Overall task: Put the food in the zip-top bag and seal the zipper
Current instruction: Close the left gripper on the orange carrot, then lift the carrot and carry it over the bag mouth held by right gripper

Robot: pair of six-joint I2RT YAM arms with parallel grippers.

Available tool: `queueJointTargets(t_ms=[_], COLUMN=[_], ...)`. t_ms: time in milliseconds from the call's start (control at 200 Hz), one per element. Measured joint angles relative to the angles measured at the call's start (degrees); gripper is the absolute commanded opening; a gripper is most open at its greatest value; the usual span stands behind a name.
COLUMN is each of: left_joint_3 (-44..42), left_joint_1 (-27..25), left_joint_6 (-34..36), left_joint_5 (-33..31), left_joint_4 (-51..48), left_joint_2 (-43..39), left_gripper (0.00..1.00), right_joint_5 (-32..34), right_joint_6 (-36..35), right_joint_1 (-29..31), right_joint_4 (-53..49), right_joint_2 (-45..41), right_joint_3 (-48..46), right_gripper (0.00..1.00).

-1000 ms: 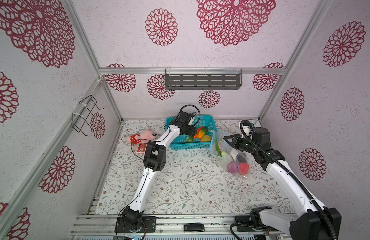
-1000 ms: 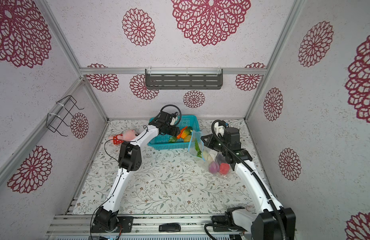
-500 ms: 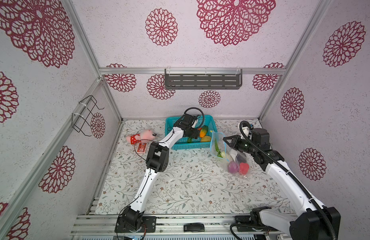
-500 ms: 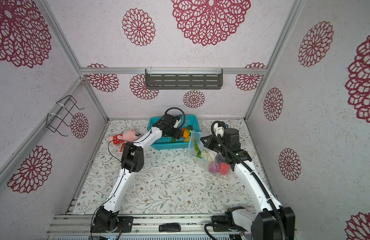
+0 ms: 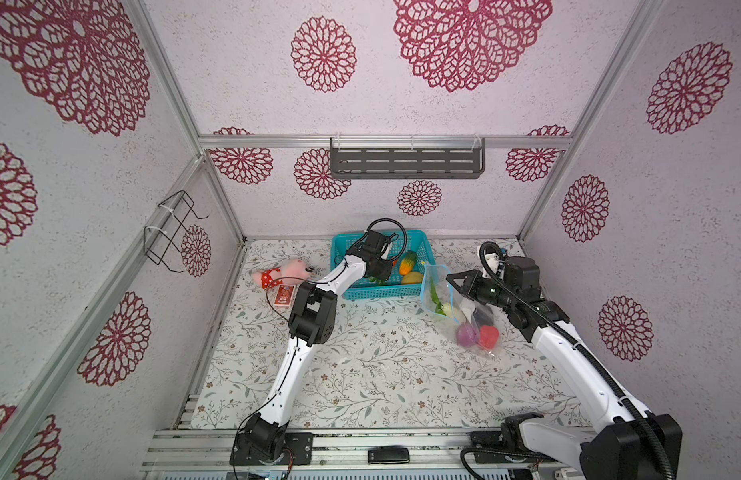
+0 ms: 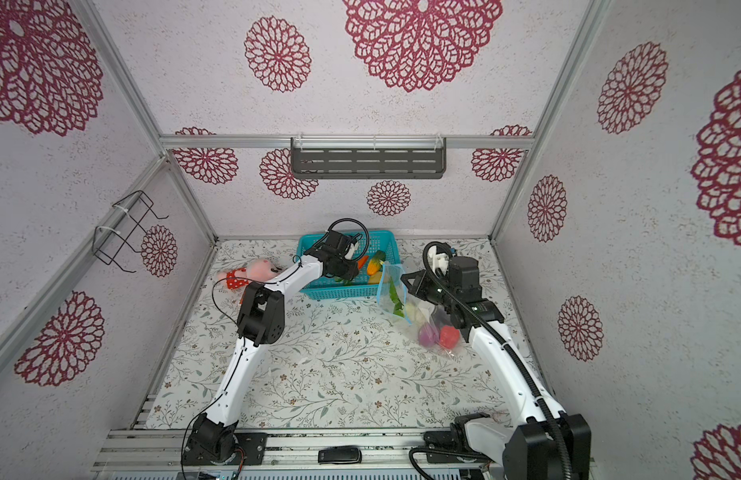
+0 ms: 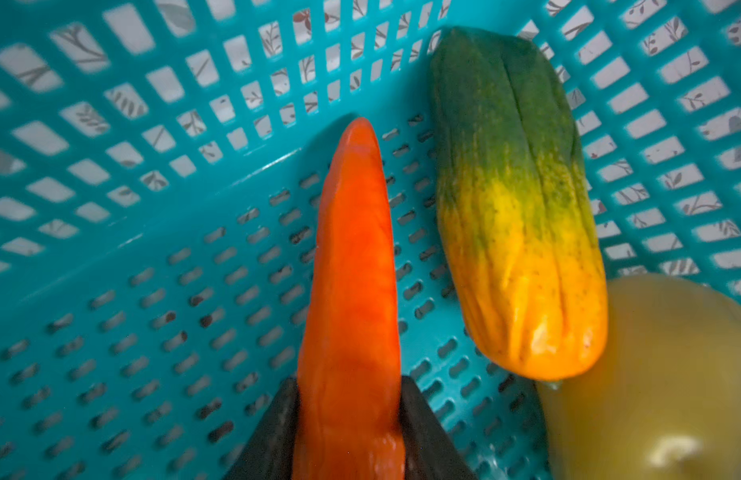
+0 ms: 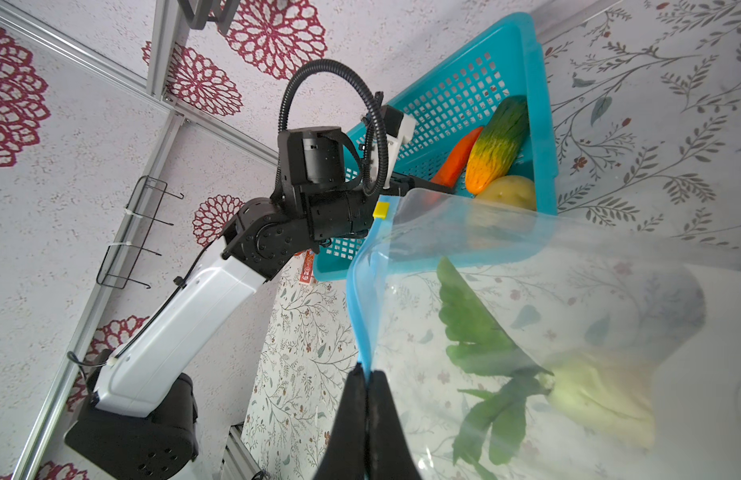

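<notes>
Right, from my seat the left gripper (image 7: 348, 390) is down inside the teal basket (image 7: 111, 291), its two dark fingers pressed against either side of the thick end of the carrot (image 7: 352, 257). The carrot lies flat on the basket floor with its tip pointing at the mesh wall. A green-to-orange vegetable (image 7: 514, 216) lies just beside the carrot, with a narrow strip of bare basket floor between them. The yellow potato (image 7: 651, 374) sits against that vegetable's orange end, in the corner. The far side of the basket floor is bare. The right gripper (image 8: 368, 378) has its jaws pressed together on the zipper (image 8: 356, 299), pinching the blue edge and holding the zip-top bag (image 8: 568, 291) up. In the right wrist view the bag mouth gapes toward the basket, with the yellow slider (image 8: 381, 210) close to the basket's short right end wall. In the bag I see the green leaves (image 8: 472, 332) and a pale piece (image 8: 597, 395); the purple onion (image 5: 464, 333) and red pepper (image 5: 488, 336) lie in its lower end on the mat, away from the basket. In both top views the mat in front of the basket is open, the back wall runs close behind it, and the plush toy (image 5: 283, 272) lies off its left end.
</notes>
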Motion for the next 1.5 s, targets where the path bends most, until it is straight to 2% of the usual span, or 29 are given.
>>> queueJointTargets(t_ms=[200,625,836,1001,1186,1346,1501], left_joint_3=[-5.09,-12.35,-16.63,-17.11,-22.58,-22.97,-20.68], left_joint_1=[0.50,1.29,-0.02,-4.17,-8.17,-9.90,-12.26], left_joint_6=[-0.57,-3.30,-4.96,-6.25,-8.31,-9.09,-9.03], left_joint_5=[-0.09,1.25,5.14,9.40,12.83,14.32,15.12], left_joint_4=[1.53,1.90,-5.29,-13.25,-20.04,-24.46,-28.33], left_joint_2=[-5.73,-16.90,-27.06,-34.38,-43.01,-47.08,-47.12], left_gripper=[0.25,0.21,0.19,0.15,0.16,0.17,0.18], right_joint_5=[-0.02,0.00,0.09,0.13,0.22,0.26,0.52], right_joint_6=[0.00,-0.02,-0.17,-0.17,-0.17,-0.17,-0.15], right_joint_1=[0.00,0.00,0.00,0.00,0.09,0.59,1.77], right_joint_4=[0.02,0.00,0.02,0.68,1.55,2.45,3.02], right_joint_2=[0.00,0.02,0.11,0.72,0.96,1.66,1.88], right_joint_3=[0.00,0.00,0.00,0.00,0.00,0.00,0.00], right_gripper=[0.00,0.00,0.00,0.00,0.00,0.00,0.00])
